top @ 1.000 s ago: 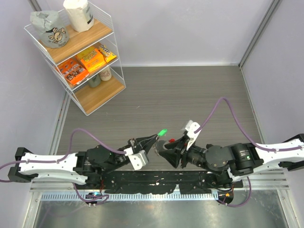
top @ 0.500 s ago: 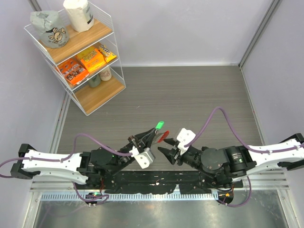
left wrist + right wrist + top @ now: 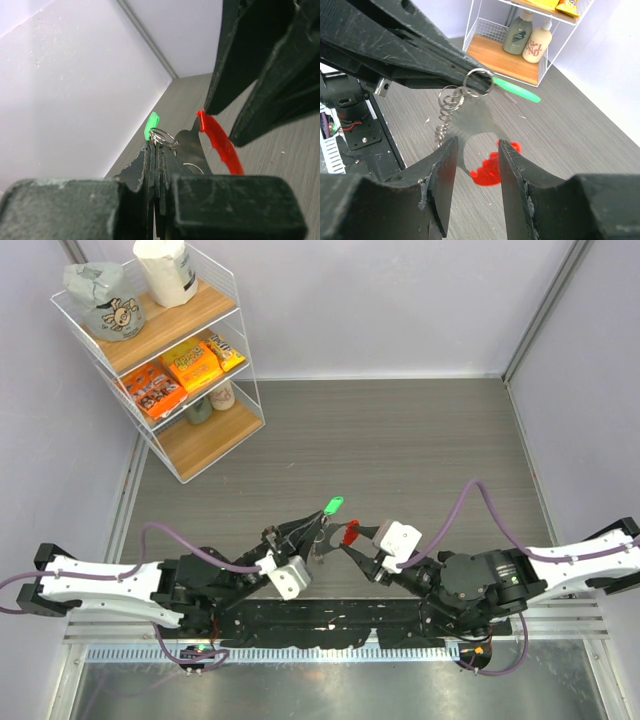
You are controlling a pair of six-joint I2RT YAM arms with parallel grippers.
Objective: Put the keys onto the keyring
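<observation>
Seemingly left end effector (image 3: 319, 529) clamps silver-and-red keyring (image 3: 219, 142) by wire ring; right end effector (image 3: 477, 142) unclear.

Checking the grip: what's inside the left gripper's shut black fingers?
The left gripper pinches a small silver wire ring, a bright green key poking out beyond. Anything deeper between the jaws is covered.

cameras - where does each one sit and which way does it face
top: overhead behind the bases, looking down on the table and both arms.
left wrist: past its shut left gripper holding the keyring, toward the right gripper.
right wrist: between its open fingers, toward left gripper and shelf.
shared by both wrists: green key, keyring's red arc.
</observation>
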